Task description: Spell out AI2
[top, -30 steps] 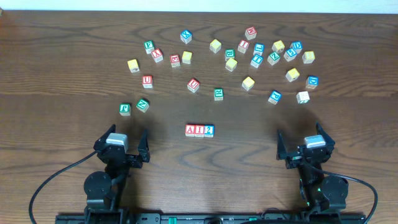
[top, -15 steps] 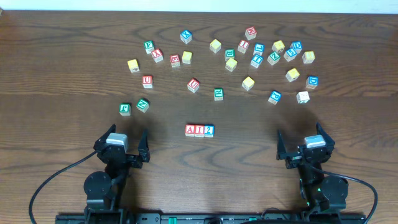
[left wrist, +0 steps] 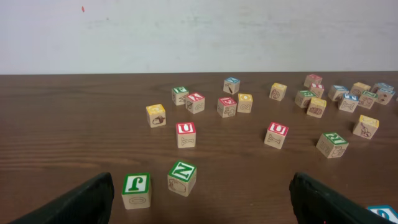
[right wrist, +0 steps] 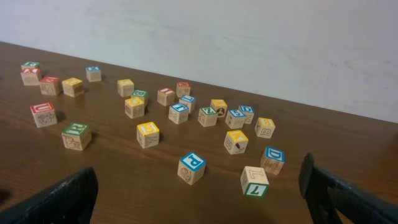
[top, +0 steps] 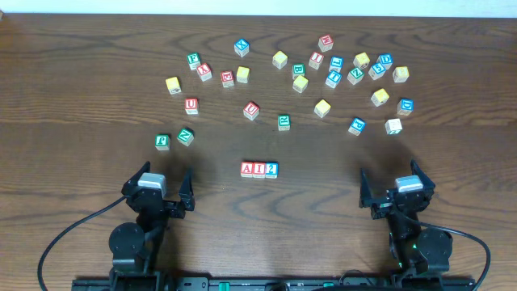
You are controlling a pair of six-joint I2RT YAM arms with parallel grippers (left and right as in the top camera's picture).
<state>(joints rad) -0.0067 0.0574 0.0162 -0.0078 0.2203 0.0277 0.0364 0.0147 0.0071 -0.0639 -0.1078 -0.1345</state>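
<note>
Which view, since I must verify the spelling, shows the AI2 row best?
Overhead: the AI2 row lies whole, letters readable. Left wrist shows only a blue cube corner at its edge, perhaps the 2; right wrist shows none of it.

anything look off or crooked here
Nothing stands out. The pale wooden cube with a red A, the red I cube and the blue 2 cube sit in a straight, touching row; the other letter cubes lie scattered beyond.
</note>
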